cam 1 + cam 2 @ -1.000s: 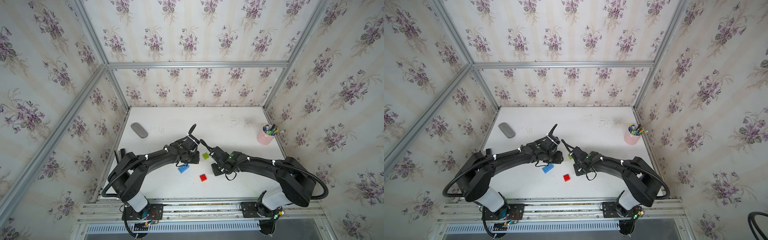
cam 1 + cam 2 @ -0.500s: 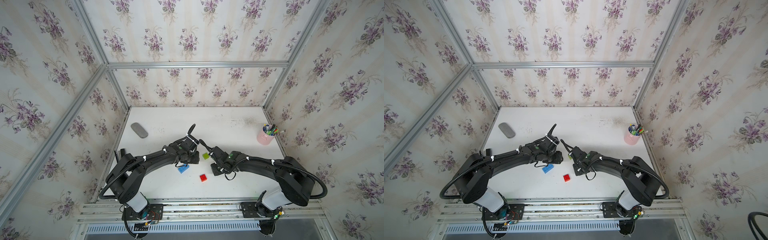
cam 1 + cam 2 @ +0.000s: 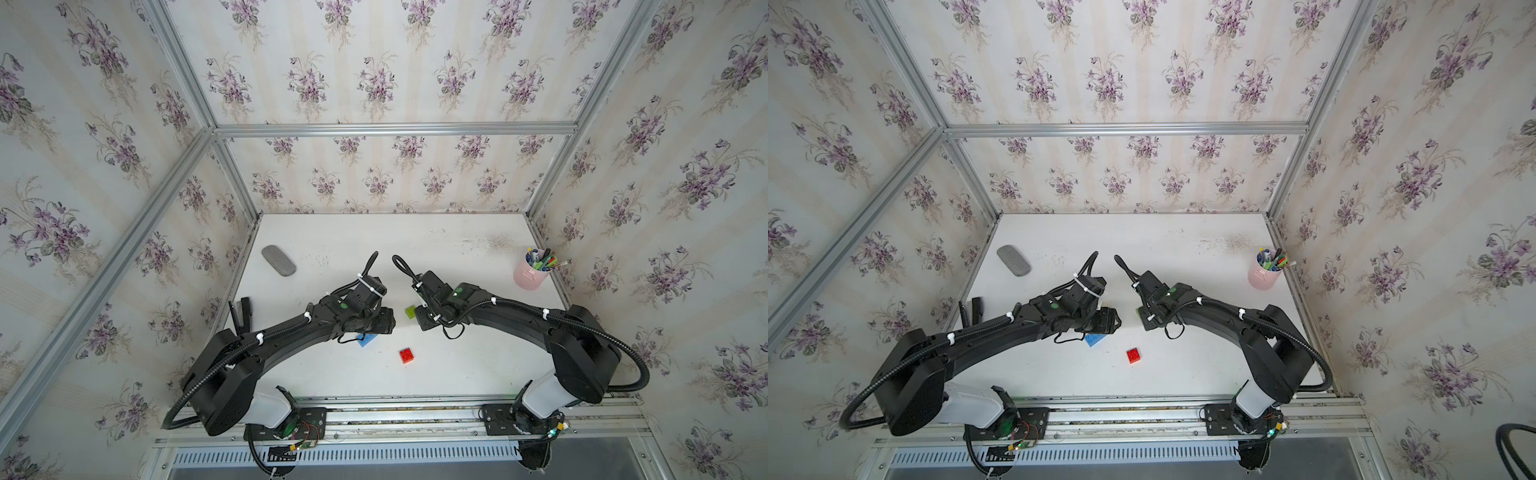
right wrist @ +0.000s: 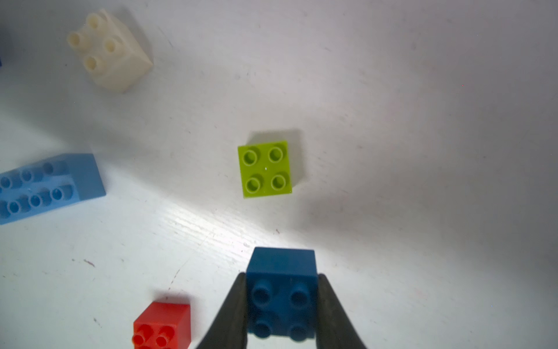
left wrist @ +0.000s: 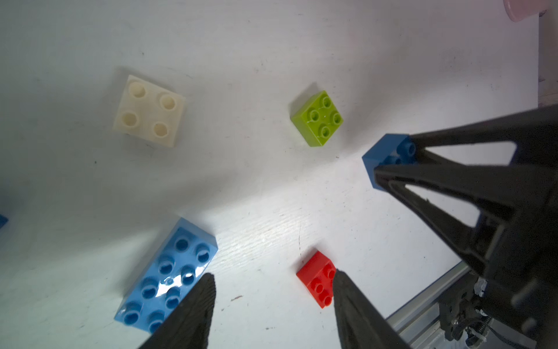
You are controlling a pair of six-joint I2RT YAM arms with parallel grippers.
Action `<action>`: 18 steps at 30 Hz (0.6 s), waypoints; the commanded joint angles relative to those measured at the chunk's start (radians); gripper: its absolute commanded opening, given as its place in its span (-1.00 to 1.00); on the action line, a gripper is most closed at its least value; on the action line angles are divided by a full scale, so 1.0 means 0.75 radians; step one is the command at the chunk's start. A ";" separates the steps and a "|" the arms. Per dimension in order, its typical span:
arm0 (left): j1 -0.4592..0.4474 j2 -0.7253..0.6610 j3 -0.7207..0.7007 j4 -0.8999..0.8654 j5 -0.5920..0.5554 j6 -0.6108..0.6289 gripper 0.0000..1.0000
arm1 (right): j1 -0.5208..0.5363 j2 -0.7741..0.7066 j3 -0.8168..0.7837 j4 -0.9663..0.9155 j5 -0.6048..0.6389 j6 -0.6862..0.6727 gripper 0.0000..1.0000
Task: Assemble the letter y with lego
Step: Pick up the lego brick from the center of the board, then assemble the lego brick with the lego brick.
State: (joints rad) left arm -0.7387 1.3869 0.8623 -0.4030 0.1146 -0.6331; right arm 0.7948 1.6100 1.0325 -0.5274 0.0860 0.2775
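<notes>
The right pincer [image 4: 280,278] is pinching a dark blue brick [image 4: 282,299], one finger on each side. I cannot tell if the brick is touching the tabletop [image 3: 457,257]. The green brick [image 4: 265,169] sits near it, just past the fingertips, and the red brick [image 4: 163,326] sits off to one side.

The left pincer [image 5: 273,275] is spread and has nothing in it. In its wrist view, the long light blue brick [image 5: 169,275] is by one finger and the red brick is by the other. The white brick [image 5: 149,110] lies farther off.

All the loose bricks sit apart, bumps up, in the middle of the tabletop between the two arms. A pink cup [image 3: 528,274] of pens stands far away in the back corner.
</notes>
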 commanded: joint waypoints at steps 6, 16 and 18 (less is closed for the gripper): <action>0.036 -0.125 -0.100 0.044 0.068 -0.037 0.34 | -0.052 0.097 0.110 -0.052 -0.072 -0.154 -0.49; 0.044 -0.145 -0.150 0.073 0.076 -0.070 0.45 | -0.070 0.185 0.190 -0.067 -0.129 -0.190 -0.50; 0.045 -0.147 -0.157 0.078 0.076 -0.074 0.45 | -0.070 0.204 0.201 -0.070 -0.133 -0.192 -0.50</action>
State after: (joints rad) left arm -0.7067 1.2827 0.7494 -0.3645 0.1665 -0.6674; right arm 0.7406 1.7508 1.1713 -0.5652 0.0021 0.1486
